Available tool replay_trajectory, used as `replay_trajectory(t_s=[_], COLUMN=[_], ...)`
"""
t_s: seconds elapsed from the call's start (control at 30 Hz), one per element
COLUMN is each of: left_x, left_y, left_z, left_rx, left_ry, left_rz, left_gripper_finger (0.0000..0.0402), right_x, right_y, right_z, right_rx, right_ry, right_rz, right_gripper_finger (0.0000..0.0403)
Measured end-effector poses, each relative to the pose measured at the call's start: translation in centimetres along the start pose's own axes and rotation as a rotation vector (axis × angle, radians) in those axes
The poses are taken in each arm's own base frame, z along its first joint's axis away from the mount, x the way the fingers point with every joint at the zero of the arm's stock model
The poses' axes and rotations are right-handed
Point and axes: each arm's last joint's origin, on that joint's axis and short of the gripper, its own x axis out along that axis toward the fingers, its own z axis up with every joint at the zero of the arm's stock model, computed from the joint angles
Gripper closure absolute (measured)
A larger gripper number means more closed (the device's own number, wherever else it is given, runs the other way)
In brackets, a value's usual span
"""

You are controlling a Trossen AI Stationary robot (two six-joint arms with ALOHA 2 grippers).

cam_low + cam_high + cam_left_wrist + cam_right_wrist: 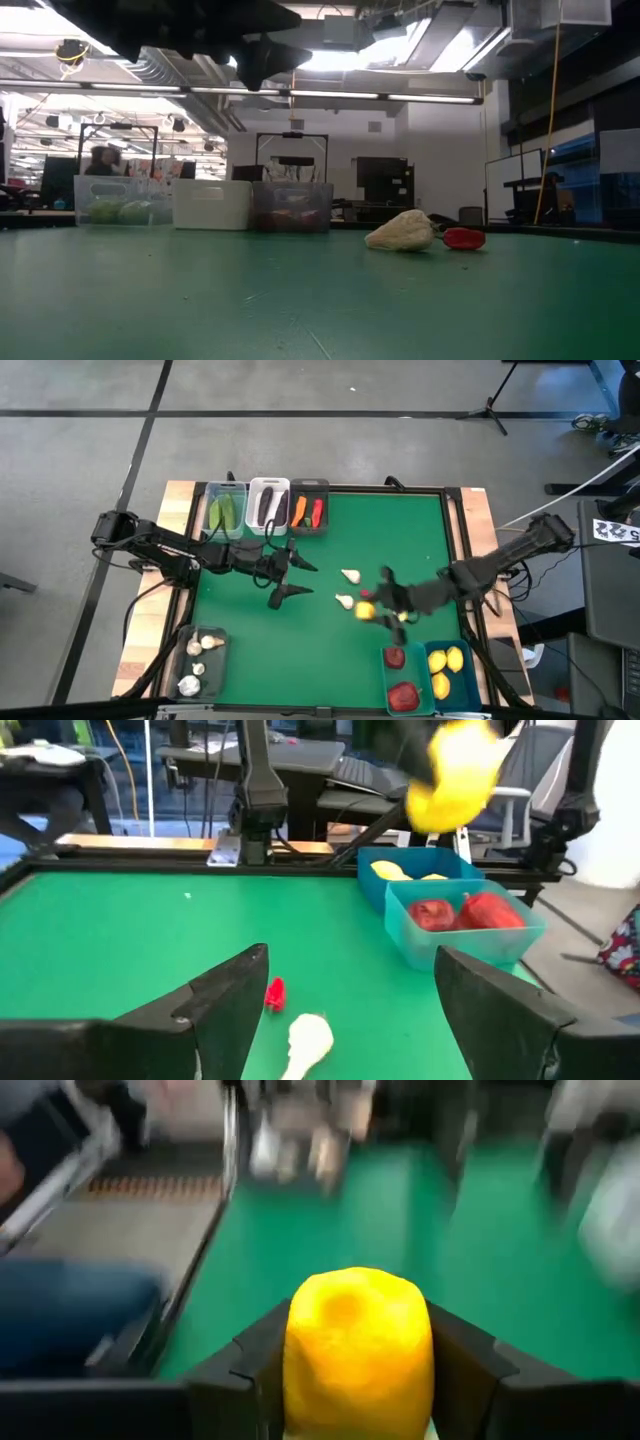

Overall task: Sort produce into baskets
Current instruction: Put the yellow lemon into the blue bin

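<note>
My right gripper point(372, 607) is shut on a yellow lemon point(355, 1350) above the green mat, right of centre. The lemon also shows in the high view point(364, 612) and the left wrist view point(455, 775). My left gripper point(292, 578) is open and empty over the mat's middle, pointing toward the right edge. Two white garlic bulbs point(350, 574) point(344, 600) and a small red piece point(368, 595) lie on the mat between the grippers. One garlic bulb point(305, 1040) lies just ahead of my left fingers. My right gripper pinches the lemon's two opposite sides point(300, 1365) between its two fingers. The lemon fills the gap between them and stands out past their tips. It is lifted clear of the mat, as the left wrist view shows.
At the far edge stand a clear bin of cucumbers point(225, 510), a white bin of eggplants point(268, 505) and a dark bin with carrot and chili point(308, 508). Near left is a dark bin of garlic point(200, 665). Near right are teal bins of red fruits point(405, 680) and lemons point(450, 672).
</note>
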Motion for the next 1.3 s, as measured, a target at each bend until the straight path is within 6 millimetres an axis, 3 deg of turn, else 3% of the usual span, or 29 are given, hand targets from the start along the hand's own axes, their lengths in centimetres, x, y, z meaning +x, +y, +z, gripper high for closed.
replay_trajectory(t_s=[0.17,0.3,0.53,0.77,0.9,1.3], left_x=[0.0,0.0,0.0,0.0,0.0,0.0], left_y=[-0.2,-0.2,-0.2,-0.2,-0.2,-0.1], left_z=[0.0,0.0,0.0,0.0,0.1,0.1], left_rx=[-0.050,-0.087,-0.086,-0.086,-0.085,-0.083], left_ry=[-0.001,0.000,-0.003,-0.003,-0.007,-0.009], left_rz=[-0.008,-0.007,-0.007,-0.007,-0.007,0.008], left_gripper_finger=[0.0121,0.0121,0.0121,0.0121,0.0121,0.0121], right_x=[-3.3,-5.2,-6.6,-6.8,-6.8,-6.8], right_y=[3.3,6.4,11.4,14.3,14.8,14.8], right_z=[-4.7,-7.6,-11.8,-15.8,-16.8,-16.6], right_rx=[0.348,0.613,0.887,1.019,1.023,1.014], right_ry=[0.372,0.545,0.746,0.981,1.077,1.045], right_rz=[-0.036,-0.087,-0.167,-0.341,-0.400,-0.379], right_gripper_finger=[0.0229,0.0227,0.0221,0.0220,0.0219,0.0214])
